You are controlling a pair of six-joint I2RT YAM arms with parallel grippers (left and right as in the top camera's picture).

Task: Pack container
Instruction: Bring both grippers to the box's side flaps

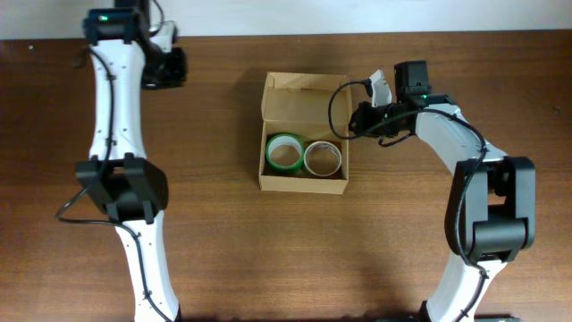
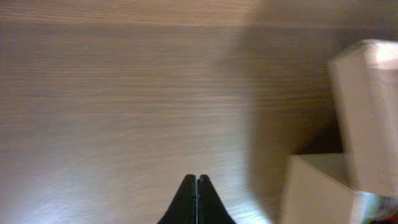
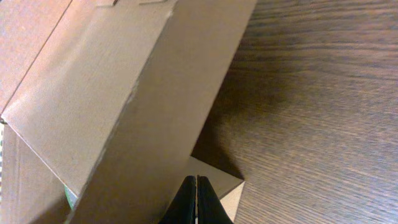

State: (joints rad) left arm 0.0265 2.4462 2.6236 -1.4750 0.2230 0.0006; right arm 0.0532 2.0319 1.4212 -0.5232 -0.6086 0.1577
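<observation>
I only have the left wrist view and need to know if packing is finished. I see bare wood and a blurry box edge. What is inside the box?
Observer: Overhead shows two tape rolls side by side in the container: a green roll nearer the left arm, a white roll nearer the right.
Operator: Is the lid down?
Observer: No, the lid flap is open at the far edge.
Operator: Where is the right arm?
Observer: The right gripper is shut and empty, close beside the container's outer wall.
</observation>
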